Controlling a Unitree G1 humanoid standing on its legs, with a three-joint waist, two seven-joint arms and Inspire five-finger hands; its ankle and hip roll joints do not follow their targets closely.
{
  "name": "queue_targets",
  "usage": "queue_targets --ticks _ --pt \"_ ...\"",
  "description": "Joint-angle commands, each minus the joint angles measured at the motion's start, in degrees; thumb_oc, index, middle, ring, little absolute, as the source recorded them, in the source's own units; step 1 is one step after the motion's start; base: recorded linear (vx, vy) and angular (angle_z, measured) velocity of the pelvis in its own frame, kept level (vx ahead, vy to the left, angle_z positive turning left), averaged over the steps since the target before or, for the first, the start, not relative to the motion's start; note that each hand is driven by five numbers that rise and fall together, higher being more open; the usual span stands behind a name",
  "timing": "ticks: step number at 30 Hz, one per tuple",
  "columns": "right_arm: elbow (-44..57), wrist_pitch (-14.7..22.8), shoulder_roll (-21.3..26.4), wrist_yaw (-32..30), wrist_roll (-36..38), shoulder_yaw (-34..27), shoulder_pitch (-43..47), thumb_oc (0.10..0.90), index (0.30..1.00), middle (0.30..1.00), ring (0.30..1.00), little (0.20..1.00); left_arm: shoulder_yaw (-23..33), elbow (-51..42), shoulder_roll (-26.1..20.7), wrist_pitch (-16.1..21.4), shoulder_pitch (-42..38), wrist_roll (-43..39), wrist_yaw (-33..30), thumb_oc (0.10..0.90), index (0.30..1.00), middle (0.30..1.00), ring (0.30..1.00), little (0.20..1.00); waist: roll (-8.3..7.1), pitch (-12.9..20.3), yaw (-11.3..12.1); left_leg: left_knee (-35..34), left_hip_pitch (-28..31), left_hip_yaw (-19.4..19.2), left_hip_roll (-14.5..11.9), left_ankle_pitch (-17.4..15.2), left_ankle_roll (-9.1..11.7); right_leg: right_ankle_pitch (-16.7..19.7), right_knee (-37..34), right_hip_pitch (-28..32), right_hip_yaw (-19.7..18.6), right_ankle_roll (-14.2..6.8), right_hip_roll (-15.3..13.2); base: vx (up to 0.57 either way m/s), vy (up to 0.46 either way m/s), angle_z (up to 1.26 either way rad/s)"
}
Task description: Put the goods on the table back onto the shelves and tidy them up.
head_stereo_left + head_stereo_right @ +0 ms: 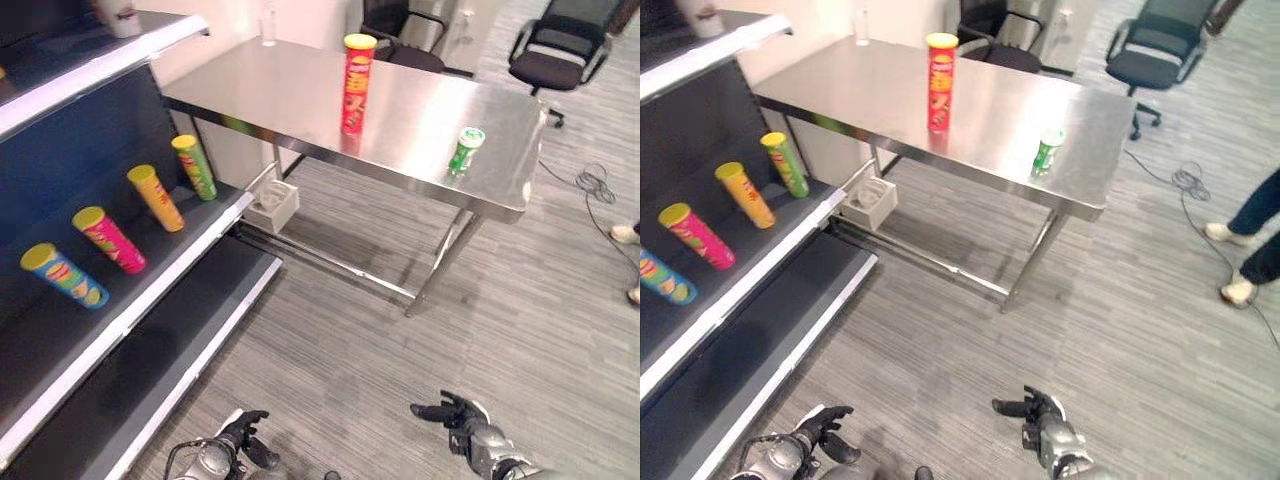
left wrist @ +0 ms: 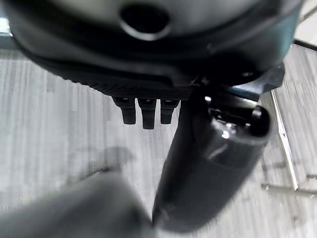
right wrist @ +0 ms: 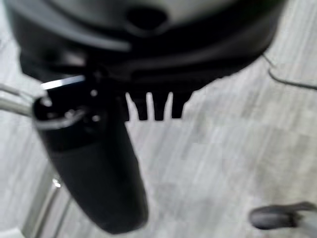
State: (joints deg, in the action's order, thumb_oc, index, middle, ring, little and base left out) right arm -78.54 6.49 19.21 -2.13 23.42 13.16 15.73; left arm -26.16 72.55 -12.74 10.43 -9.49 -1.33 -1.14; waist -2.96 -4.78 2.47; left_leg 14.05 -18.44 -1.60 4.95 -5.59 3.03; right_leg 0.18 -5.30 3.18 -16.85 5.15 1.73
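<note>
Far ahead of the left hand and off to its left, four tall snack cans stand in a row on the middle shelf: a blue can at the left, then a pink can, an orange can and a green can. The left hand hangs low over the grey floor with its fingers straight and relaxed, holding nothing; its wrist view shows the fingertips in a row beside the thumb. Beyond both hands stands the steel table, and between the hands and the table lies bare floor. On the table a tall red can stands upright, well ahead of the right hand. A small green can stands near the table's edge, apart from the red can and further to the right. The right hand hangs low too, fingers loosely spread and empty. Past the table are black office chairs. A person's shoes show far to the right of the right hand.
</note>
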Motion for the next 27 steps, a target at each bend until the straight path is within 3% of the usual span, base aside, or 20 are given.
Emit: queue_targets --ticks 1,2,4,7,11,13,14,15,16,17,19,21,22,23,25,27 --pt "-3.4 -0.3 1.6 -0.6 -1.9 -1.0 -6.0 0.8 0.9 0.9 0.9 0.9 0.5 6.1 1.9 1.5 -2.6 -0.1 -1.1 0.8 0.9 0.9 0.9 0.9 4.36 1.2 3.0 -14.8 4.0 4.2 0.9 10.5 -0.7 -1.2 1.2 -0.2 0.7 -8.3 2.6 0.47 0.031 -0.29" --pt "-5.1 -0.8 1.4 -0.4 -1.6 -2.4 -7.2 0.8 0.9 0.9 0.9 0.9 1.7 7.1 1.6 1.3 -2.1 -0.6 -1.0 0.8 0.9 0.9 0.9 0.9 4.46 0.7 3.7 -19.0 0.4 4.2 0.7 11.3 0.1 -2.8 1.6 1.8 -0.5 -8.0 2.4 0.35 0.012 -0.41" --pt "-7.2 -1.6 1.0 0.3 -1.6 -3.8 -9.2 0.8 0.9 0.9 0.9 0.9 3.9 7.8 1.1 1.0 -0.7 -1.7 -0.6 0.8 0.9 0.9 0.9 0.9 5.02 0.9 4.3 -19.1 -1.1 2.0 0.5 12.3 0.3 -5.2 2.4 4.6 -2.3 -7.8 2.6 0.48 0.101 -0.5" --pt "-8.3 -2.0 1.0 0.8 -2.4 -5.2 -11.4 0.8 0.9 0.9 0.9 0.9 6.1 9.1 0.8 0.7 1.7 -1.7 0.0 0.8 0.9 0.9 0.9 0.9 6.67 2.9 4.7 -19.1 2.8 2.8 -0.1 15.5 -0.1 -7.9 4.6 6.4 -3.9 -7.5 2.7 0.45 0.184 -0.73" --pt "-8.3 -1.8 0.6 1.8 -1.0 -6.9 -13.2 0.8 0.9 0.9 0.9 0.9 6.8 9.9 0.3 0.7 2.8 -0.3 0.0 0.8 0.9 0.9 0.9 0.9 5.0 5.4 4.2 -19.1 5.6 1.0 1.0 14.5 -0.8 -9.8 8.6 6.4 -3.8 -9.4 -1.0 0.46 0.147 -0.7" --pt "-7.8 -1.6 0.8 1.7 -0.9 -6.8 -12.9 0.8 0.9 0.9 0.9 0.9 6.5 9.6 0.1 0.9 2.5 0.3 -0.2 0.8 0.9 0.9 0.9 0.9 4.7 5.6 4.1 -19.1 6.1 0.1 1.0 13.9 -0.9 -9.4 10.1 5.7 -3.4 -10.2 -1.9 0.22 0.067 -0.43" --pt "-6.3 -1.2 0.9 1.7 -0.5 -6.5 -12.0 0.8 0.9 0.9 0.9 0.9 5.9 9.0 -0.3 1.2 1.8 1.0 -0.6 0.8 0.9 0.9 0.9 0.9 4.34 5.2 3.7 -19.1 7.3 -1.2 1.1 12.7 -1.5 -6.8 15.5 2.9 -3.0 -12.4 -3.2 0.15 0.047 -0.46" --pt "-6.3 -1.2 0.9 1.7 -0.5 -6.5 -12.0 0.8 0.9 0.9 0.9 0.9 5.9 9.0 -0.3 1.2 1.8 1.0 -0.6 0.8 0.9 0.9 0.9 0.9 4.37 5.3 3.7 -19.1 7.2 -1.3 1.1 12.7 -1.5 -6.8 15.5 2.8 -3.0 -12.4 -3.1 0.2 0.053 -0.48" --pt "-3.1 -0.5 0.7 1.7 0.3 -5.4 -9.6 0.8 0.9 0.9 0.9 0.9 4.7 7.2 -0.5 1.5 0.1 0.9 -1.4 0.8 0.9 0.9 0.9 0.9 3.84 3.4 2.6 -19.1 8.2 -3.2 0.9 11.6 -2.2 -0.8 22.9 -2.1 -2.4 -15.2 -3.8 0.04 0.002 -0.46" --pt "-1.7 -0.3 0.5 1.5 0.5 -4.7 -8.5 0.8 0.9 0.9 0.9 0.9 3.7 6.1 -0.5 1.6 -0.9 1.2 -1.9 0.8 0.9 0.9 0.9 0.9 4.31 2.7 2.2 -19.1 8.5 -4.1 -0.1 11.2 -2.2 1.7 26.6 -5.4 -1.1 -16.0 -3.9 0.04 0.015 -0.53" --pt "0.0 0.0 -0.2 1.4 0.2 -3.1 -7.2 0.8 0.9 0.9 0.9 0.9 1.2 4.7 -0.7 1.7 -2.1 2.9 -2.5 0.8 0.9 0.9 0.9 0.9 5.0 1.5 1.6 -19.1 10.0 -5.7 -1.6 10.0 -2.4 2.0 30.6 -9.2 3.8 -15.8 -5.8 0.06 0.076 -0.41" --pt "0.4 0.2 -1.2 0.8 -0.3 -2.4 -7.7 0.8 0.9 0.9 0.9 0.9 -0.3 3.5 -1.0 1.8 -3.2 4.1 -2.6 0.8 0.9 0.9 0.9 0.9 5.09 1.9 2.0 -19.1 11.4 -7.6 -2.6 8.8 -2.4 1.1 27.9 -9.6 10.4 -14.7 -8.8 0.14 0.071 -0.43" --pt "0.4 0.2 -1.2 0.8 -0.3 -2.4 -7.8 0.8 0.9 0.9 0.9 0.9 -0.3 3.5 -1.0 1.8 -3.1 4.1 -2.6 0.8 0.9 0.9 0.9 0.9 5.09 1.9 1.9 -19.1 11.5 -7.5 -2.5 8.8 -2.4 1.1 27.8 -9.4 10.5 -14.7 -8.8 0.14 -0.03 -0.67" --pt "-0.4 0.1 -1.8 0.7 0.4 -3.0 -8.5 0.8 0.9 0.9 0.9 0.9 0.0 2.6 -1.3 2.0 -4.4 2.8 -2.9 0.8 0.9 0.9 0.9 0.9 4.58 2.5 1.7 -19.1 12.1 -9.1 -3.4 7.5 -2.0 -1.1 22.4 -9.7 14.6 -13.9 -9.6 0.15 -0.053 -0.5" --pt "-1.0 0.0 -1.9 0.5 0.8 -3.3 -8.6 0.8 0.9 0.9 0.9 0.9 0.1 2.6 -1.3 1.9 -5.1 2.0 -3.0 0.8 0.9 0.9 0.9 0.9 4.64 2.6 1.4 -19.1 12.4 -9.6 -4.0 6.8 -1.8 -2.9 20.4 -11.0 15.8 -13.7 -9.0 0.16 -0.073 -0.29" --pt "-2.1 -0.1 -2.0 0.1 2.9 -4.5 -8.6 0.8 0.9 0.9 0.9 0.9 0.2 3.0 -1.3 2.0 -6.3 1.2 -3.6 0.8 0.9 0.9 0.9 0.9 4.36 1.9 0.1 -19.1 13.9 -9.7 -4.6 5.6 -1.0 -1.0 12.2 -14.7 16.0 -14.6 -9.0 0.17 -0.141 -0.22"
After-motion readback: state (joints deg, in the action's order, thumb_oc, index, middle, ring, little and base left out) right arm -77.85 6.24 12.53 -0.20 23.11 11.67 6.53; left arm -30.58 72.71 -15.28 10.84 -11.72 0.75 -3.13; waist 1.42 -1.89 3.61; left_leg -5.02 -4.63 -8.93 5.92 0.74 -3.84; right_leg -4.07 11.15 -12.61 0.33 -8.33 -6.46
